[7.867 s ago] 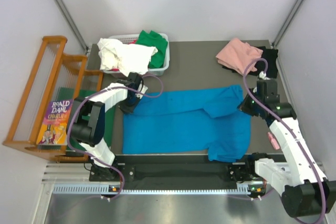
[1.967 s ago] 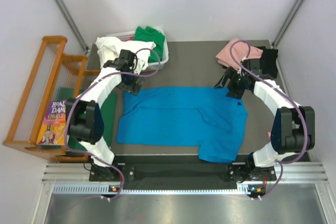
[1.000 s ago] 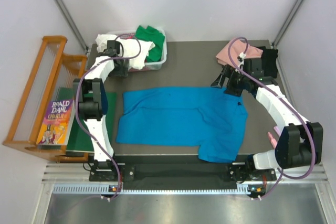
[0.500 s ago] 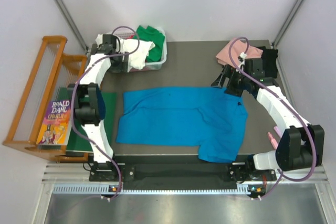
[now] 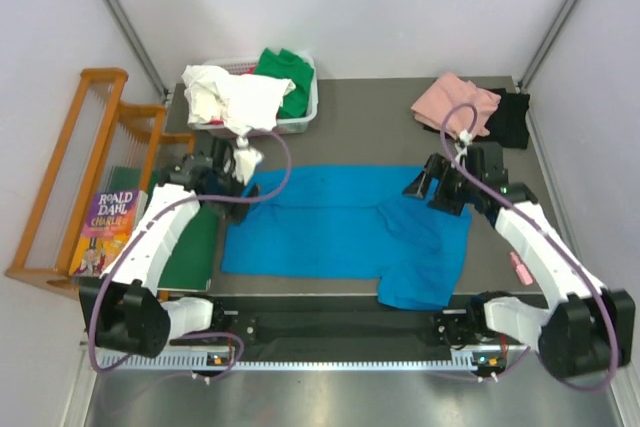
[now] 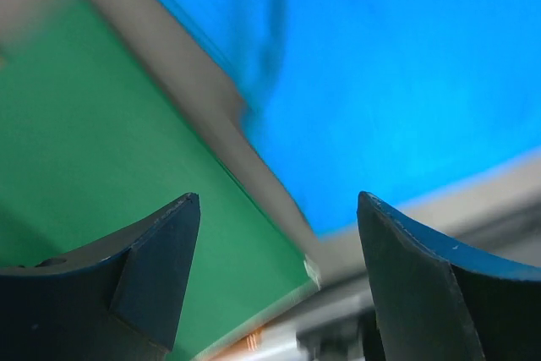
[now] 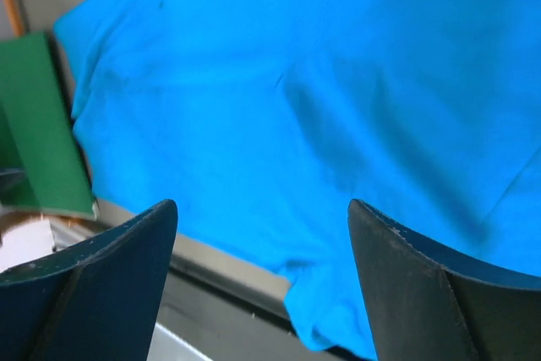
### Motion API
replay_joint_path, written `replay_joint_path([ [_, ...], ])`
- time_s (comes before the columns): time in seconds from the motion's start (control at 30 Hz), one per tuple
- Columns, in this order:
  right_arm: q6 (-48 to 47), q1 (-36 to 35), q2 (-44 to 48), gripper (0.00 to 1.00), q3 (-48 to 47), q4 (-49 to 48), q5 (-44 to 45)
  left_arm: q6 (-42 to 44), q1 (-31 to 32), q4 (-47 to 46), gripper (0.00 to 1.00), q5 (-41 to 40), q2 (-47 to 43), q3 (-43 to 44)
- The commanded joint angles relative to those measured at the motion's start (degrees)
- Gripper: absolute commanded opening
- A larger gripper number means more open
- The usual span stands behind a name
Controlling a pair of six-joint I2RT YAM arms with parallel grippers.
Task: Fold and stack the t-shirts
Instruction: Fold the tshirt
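A bright blue t-shirt [image 5: 330,227] lies spread across the middle of the table, rumpled on its right side [image 7: 304,99]. My left gripper [image 5: 240,185] hovers open over its back left corner. In the left wrist view that gripper [image 6: 277,200] holds nothing, with the shirt's left edge [image 6: 389,90] below it. My right gripper [image 5: 422,185] hangs open above the shirt's back right part, and the right wrist view shows it [image 7: 262,205] empty. A white tee [image 5: 235,97] and a green tee [image 5: 287,67] spill from the basket. Pink [image 5: 455,102] and black [image 5: 512,117] tees lie at the back right.
A white basket [image 5: 300,122] stands at the back left. A stiff dark green board [image 5: 195,242] lies along the table's left edge beside the shirt. A wooden rack [image 5: 70,177] with a book [image 5: 105,232] stands left of the table. A small pink object [image 5: 520,267] lies near the right edge.
My left arm has swung from the basket down to the blue shirt's back left corner. My right gripper has come forward over the shirt's right side, which is now more rumpled.
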State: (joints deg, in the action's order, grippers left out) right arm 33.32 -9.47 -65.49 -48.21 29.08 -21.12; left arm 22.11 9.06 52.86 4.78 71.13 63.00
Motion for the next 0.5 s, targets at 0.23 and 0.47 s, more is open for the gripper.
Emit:
replay_joint_path([
  [0.23, 4.3, -4.76, 5.41, 0.79, 7.17, -1.56, 5.92, 2.42, 6.41, -4.51, 0.8, -6.97, 3.38, -4.49],
  [0.47, 3.42, -3.27, -15.25, 0.79, -10.12, -6.05, 8.99, -2.33, 6.5, -7.59, 0.78, -8.99, 23.4, 9.74],
])
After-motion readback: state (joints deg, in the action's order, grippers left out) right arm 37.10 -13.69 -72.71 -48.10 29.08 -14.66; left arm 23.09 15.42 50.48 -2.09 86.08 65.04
